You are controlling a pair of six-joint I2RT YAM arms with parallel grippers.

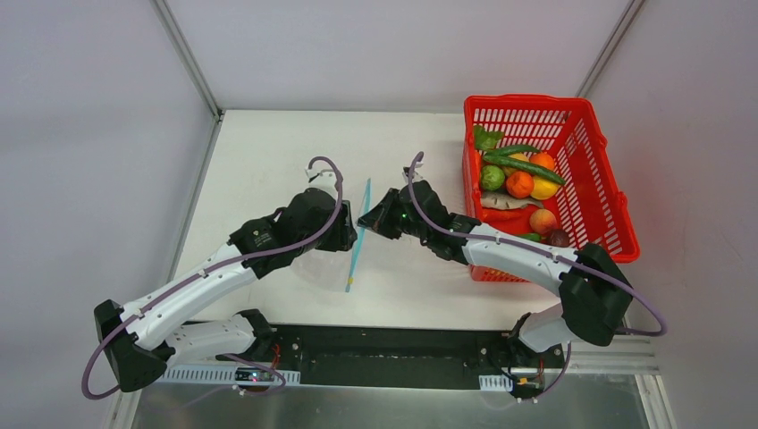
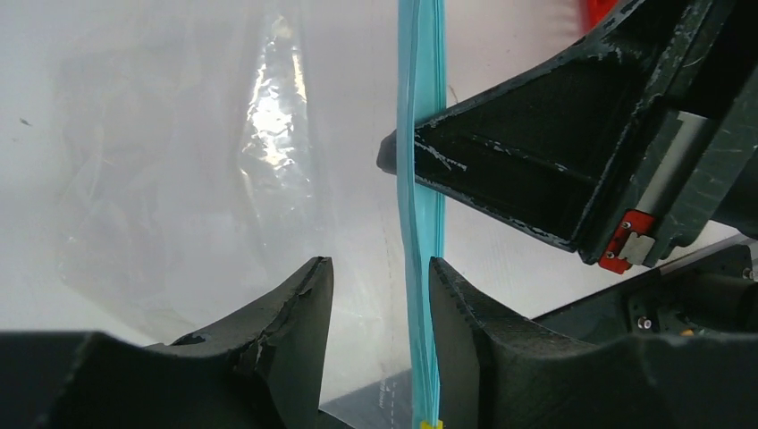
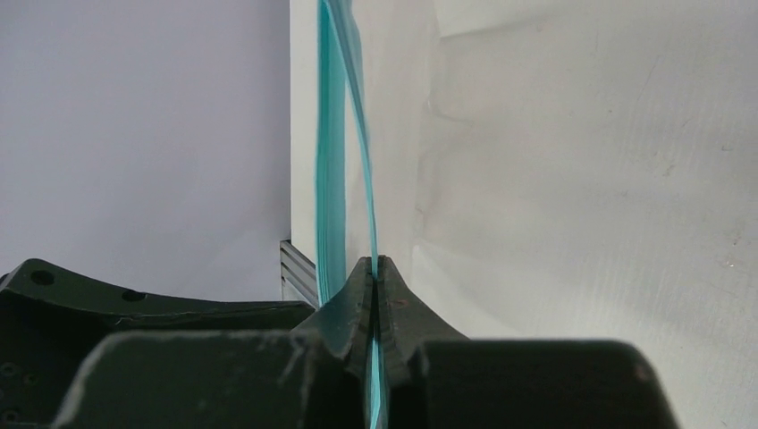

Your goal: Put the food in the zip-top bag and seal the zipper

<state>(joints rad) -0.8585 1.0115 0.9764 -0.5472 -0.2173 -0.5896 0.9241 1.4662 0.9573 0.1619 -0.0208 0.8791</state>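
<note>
The zip-top bag (image 1: 324, 265) sits mid-table between both arms, its clear film (image 2: 223, 179) crinkled, with the teal zipper (image 1: 359, 234) standing on edge. My right gripper (image 1: 366, 220) is shut on one lip of the zipper (image 3: 365, 152); its pinched tips (image 3: 376, 264) show in the right wrist view, and the other lip (image 3: 332, 179) bows away to the left. My left gripper (image 2: 380, 268) is open around the zipper (image 2: 420, 134), which lies against the right finger (image 2: 456, 304) with a gap to the left finger. The food (image 1: 518, 183) lies in the red basket.
The red mesh basket (image 1: 527, 103) stands at the right rear of the table, close behind the right arm's elbow. White walls enclose the table on three sides. In the left wrist view the right gripper (image 2: 393, 152) reaches in just beyond the left fingers.
</note>
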